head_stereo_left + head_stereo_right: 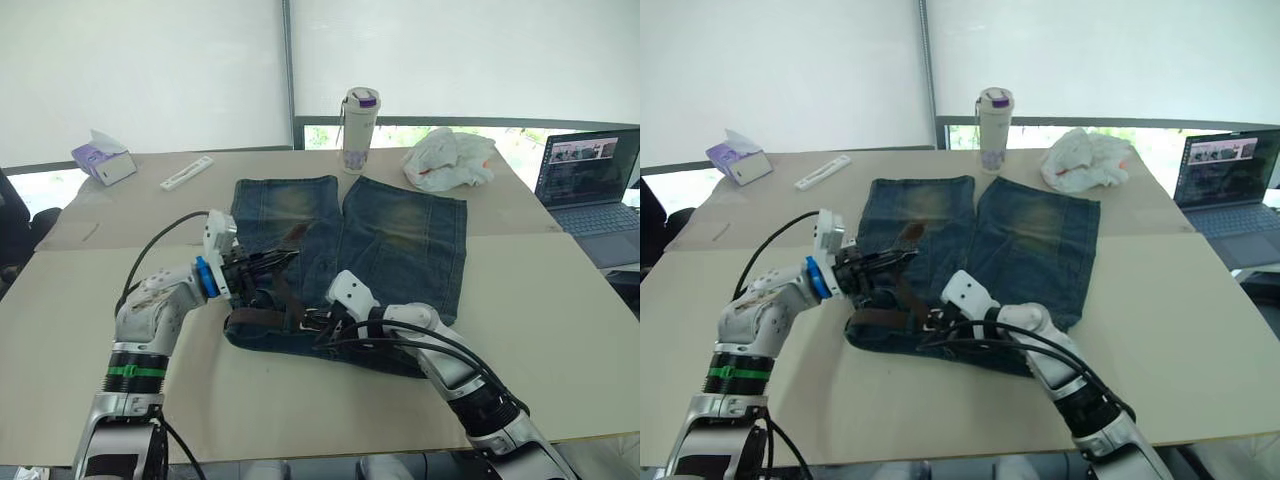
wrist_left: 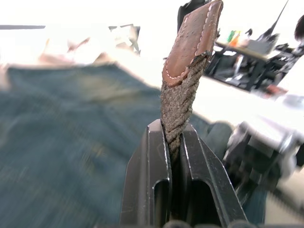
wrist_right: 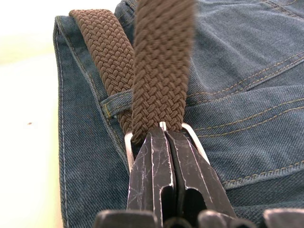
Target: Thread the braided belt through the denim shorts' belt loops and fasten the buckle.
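The denim shorts (image 1: 400, 240) lie flat on the table, waistband toward me. The braided belt (image 1: 284, 292) runs along the waistband at its left end, under a belt loop (image 3: 116, 102), then rises off the denim. My left gripper (image 1: 288, 259) holds that free end above the left leg, shut on the woven strap just below its brown leather tip (image 2: 190, 42). My right gripper (image 1: 318, 322) rests on the waistband, shut on the silver buckle (image 3: 127, 142). The strap (image 3: 159, 71) passes through the buckle frame right at the fingertips.
A white bottle with a purple lid (image 1: 359, 130) stands just behind the shorts. A crumpled white bag (image 1: 448, 160) lies at the back right, with a laptop (image 1: 590, 180) at the far right. A tissue box (image 1: 103, 158) and a flat white strip (image 1: 186, 172) lie at the back left.
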Available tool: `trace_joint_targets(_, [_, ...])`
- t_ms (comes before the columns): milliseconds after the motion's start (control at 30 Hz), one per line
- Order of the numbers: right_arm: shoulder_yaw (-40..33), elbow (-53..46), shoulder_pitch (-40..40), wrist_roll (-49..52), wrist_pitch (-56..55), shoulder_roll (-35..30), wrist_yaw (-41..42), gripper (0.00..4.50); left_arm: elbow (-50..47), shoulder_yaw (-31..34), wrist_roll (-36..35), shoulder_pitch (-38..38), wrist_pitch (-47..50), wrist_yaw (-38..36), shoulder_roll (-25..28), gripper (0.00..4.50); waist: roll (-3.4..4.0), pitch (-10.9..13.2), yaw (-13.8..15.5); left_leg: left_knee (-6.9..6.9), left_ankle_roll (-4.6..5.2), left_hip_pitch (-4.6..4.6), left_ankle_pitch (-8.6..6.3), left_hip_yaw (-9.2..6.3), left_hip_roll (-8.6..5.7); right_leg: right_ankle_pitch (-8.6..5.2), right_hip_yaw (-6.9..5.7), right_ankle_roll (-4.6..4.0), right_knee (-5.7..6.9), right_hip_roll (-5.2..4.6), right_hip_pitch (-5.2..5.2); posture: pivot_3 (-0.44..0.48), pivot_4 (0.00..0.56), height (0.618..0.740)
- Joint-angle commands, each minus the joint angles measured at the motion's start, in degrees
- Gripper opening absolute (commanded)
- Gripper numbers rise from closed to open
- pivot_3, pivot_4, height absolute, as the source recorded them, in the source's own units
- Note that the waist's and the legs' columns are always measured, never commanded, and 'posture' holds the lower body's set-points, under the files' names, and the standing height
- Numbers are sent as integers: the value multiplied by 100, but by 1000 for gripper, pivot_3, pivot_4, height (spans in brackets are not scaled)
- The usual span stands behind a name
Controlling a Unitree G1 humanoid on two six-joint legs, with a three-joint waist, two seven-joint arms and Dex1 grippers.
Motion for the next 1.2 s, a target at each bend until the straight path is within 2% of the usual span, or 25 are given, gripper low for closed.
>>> trace_joint_targets(33, [377, 286, 138, -96, 399, -52, 118, 32, -421, -113, -213, -399, 36, 90, -315, 0, 0, 0, 3, 0, 0, 0, 0, 0, 0, 0, 0, 0, 1, 0, 0, 0, 150, 740])
trace_joint_targets(300, [301, 504, 54, -158, 390, 62, -20, 32, -886, -964, -309, -586, 258, 273, -1484, 0, -1, -1, -11, 2, 0, -1, 0, 2, -2, 0, 3, 0, -1, 9, 0, 0, 150, 740])
trace_joint_targets(500, [232, 534, 103, -179, 296, 61, -97, 32, -1165, -1337, -372, -624, 525, 293, -1882, 0, -1, -1, 19, 5, 0, -1, 0, 0, -5, 0, 3, 0, -1, 5, 3, 0, 150, 740])
trace_joint_targets(733, [188, 570, 215, -212, -71, 107, -150, 32, -1341, -1929, 68, -603, 627, 246, -1983, 0, 0, -3, 10, 5, 0, 1, 0, 1, -5, 0, 3, 0, -2, 8, 7, 0, 150, 740])
trace_joint_targets(900, [150, 521, 297, -211, -91, 145, -150, 32, -1791, -2273, 12, -566, 983, -12, -1877, 0, 12, -12, 16, 7, 0, 2, 0, 1, -7, -1, 3, 1, -5, 7, 13, 0, 150, 740])
trace_joint_targets(1067, [153, 490, 328, -222, -113, 146, -140, 32, -1969, -2344, -74, -512, 1397, -11, -1795, 0, 12, -15, 13, 6, 0, 3, 0, 1, -7, -1, 3, 2, -5, 8, 13, 0, 150, 740])
trace_joint_targets(1200, [82, 482, 320, -228, -196, 178, -202, 32, -1831, -2451, 169, -472, 1316, -74, -1743, 0, 13, -18, 15, 6, 0, 4, 0, 1, -6, -1, 3, 2, -6, 9, 13, 0, 150, 740])
